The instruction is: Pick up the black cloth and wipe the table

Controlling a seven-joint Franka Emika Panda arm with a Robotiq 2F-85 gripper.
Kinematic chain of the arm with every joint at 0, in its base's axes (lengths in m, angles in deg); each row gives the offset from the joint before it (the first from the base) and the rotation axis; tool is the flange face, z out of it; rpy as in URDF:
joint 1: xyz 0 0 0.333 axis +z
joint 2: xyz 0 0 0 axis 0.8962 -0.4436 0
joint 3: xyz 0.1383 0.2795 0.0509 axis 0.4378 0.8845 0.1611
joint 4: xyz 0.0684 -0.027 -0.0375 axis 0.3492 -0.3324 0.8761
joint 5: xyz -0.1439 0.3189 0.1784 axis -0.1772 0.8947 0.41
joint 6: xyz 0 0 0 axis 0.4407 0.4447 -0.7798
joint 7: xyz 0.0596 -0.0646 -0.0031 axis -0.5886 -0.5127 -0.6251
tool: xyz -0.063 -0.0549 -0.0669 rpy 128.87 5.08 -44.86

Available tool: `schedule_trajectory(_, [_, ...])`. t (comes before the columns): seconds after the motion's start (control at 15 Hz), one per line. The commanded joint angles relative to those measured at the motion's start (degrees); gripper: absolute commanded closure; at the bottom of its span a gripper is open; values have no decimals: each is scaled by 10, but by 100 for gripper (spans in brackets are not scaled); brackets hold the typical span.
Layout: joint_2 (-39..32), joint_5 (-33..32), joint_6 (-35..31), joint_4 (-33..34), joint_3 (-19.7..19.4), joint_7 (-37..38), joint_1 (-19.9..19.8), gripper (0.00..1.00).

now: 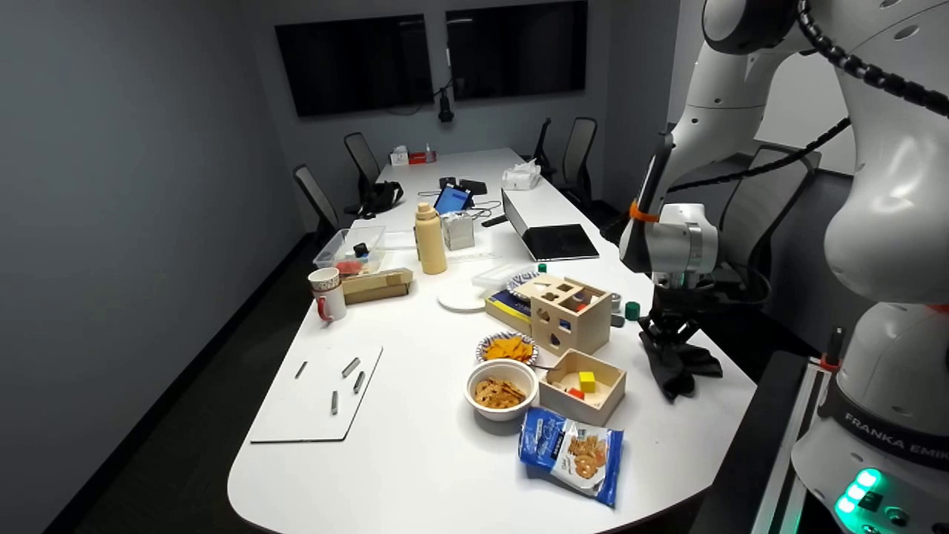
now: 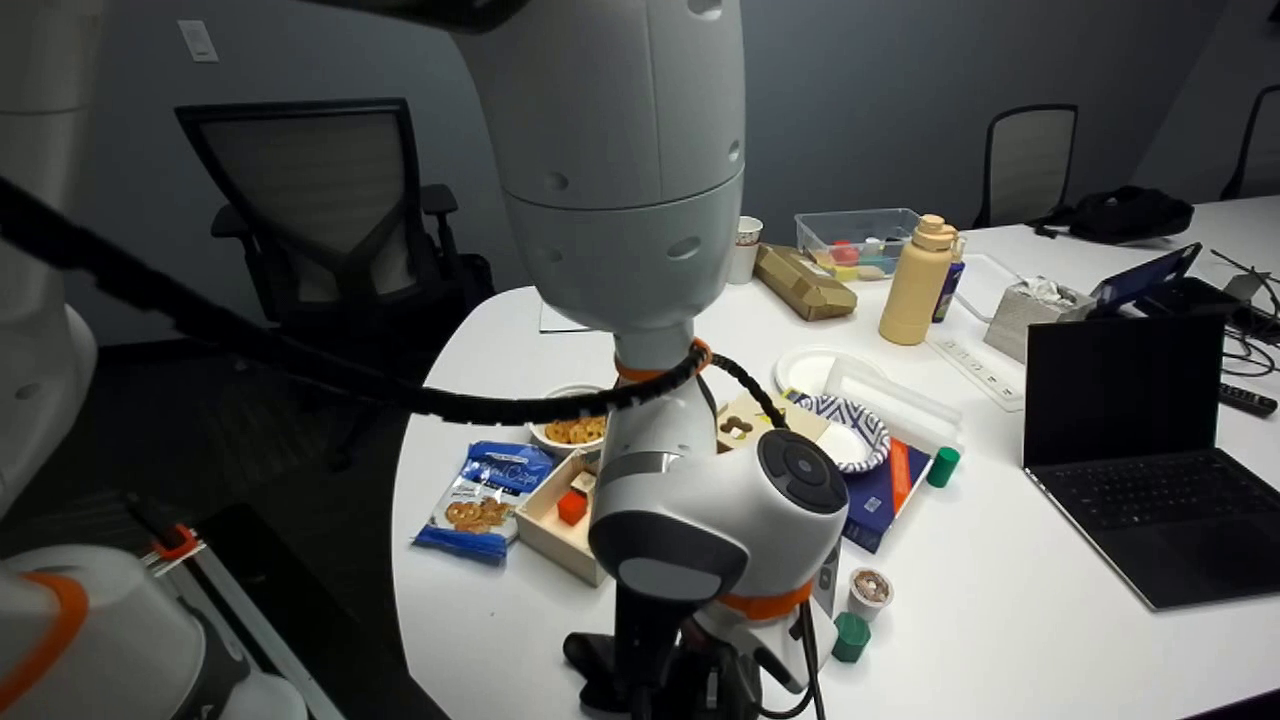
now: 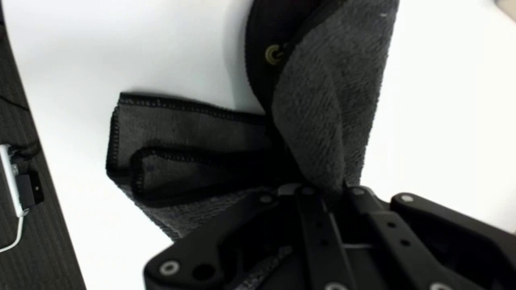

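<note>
The black cloth hangs bunched below my gripper, and its lower folds spread on the white table near the robot's side. In the wrist view the cloth shows fuzzy folds, stitched edges and a tag with a gold mark. A fold of it is pinched between the jaws of my gripper, which are close together. The fingertips themselves are hidden by the cloth. In an exterior view part of the cloth shows beside the dark gripper, and the arm covers the rest.
A wooden tray with blocks, a wooden shape box, a snack bag and a bowl of crackers stand near the cloth. A green block, a white cup and a laptop are further along the table.
</note>
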Motion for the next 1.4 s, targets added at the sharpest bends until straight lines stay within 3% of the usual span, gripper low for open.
schedule_trajectory(0.0, [-26, 23, 10, 29, 48, -24, -35, 98])
schedule_trajectory(0.33, [-9, 21, 24, -13, 94, -55, -50, 98])
schedule_trajectory(0.6, [22, 8, 34, -69, 95, -59, -29, 98])
schedule_trajectory(0.87, [42, -4, 20, -127, 53, -28, 27, 98])
schedule_trajectory(1.13, [76, -15, -26, -173, -17, 6, 92, 98])
schedule_trajectory(1.33, [136, -15, -26, -199, -18, -13, 91, 98])
